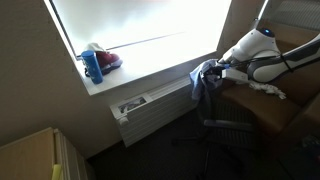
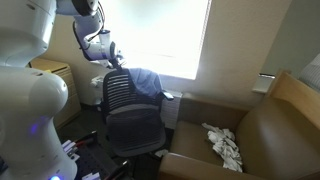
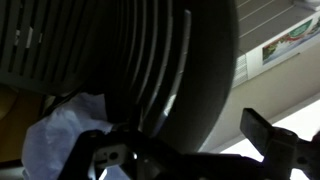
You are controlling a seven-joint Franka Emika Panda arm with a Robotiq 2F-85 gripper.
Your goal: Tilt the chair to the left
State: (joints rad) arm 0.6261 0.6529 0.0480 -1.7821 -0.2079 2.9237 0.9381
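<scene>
The chair [image 2: 124,100] is a black office chair with a ribbed mesh back, standing by the window; a blue cloth [image 2: 150,82] [image 1: 207,82] hangs over its back. It also shows in an exterior view, small and dark below the arm. My gripper [image 2: 112,58] is at the top edge of the chair's back. In the wrist view the chair's back [image 3: 150,60] fills the frame and its edge lies between my gripper's [image 3: 185,140] two fingers. The fingers are spread, with a gap of light between the right finger and the chair. The gripper is open.
A brown armchair [image 2: 265,130] with a white crumpled cloth [image 2: 225,145] stands close beside the chair. The window sill [image 1: 140,72] holds a blue bottle [image 1: 93,67] and a red thing [image 1: 107,60]. A radiator [image 1: 150,108] runs under the sill. A wooden cabinet [image 1: 30,155] stands in the corner.
</scene>
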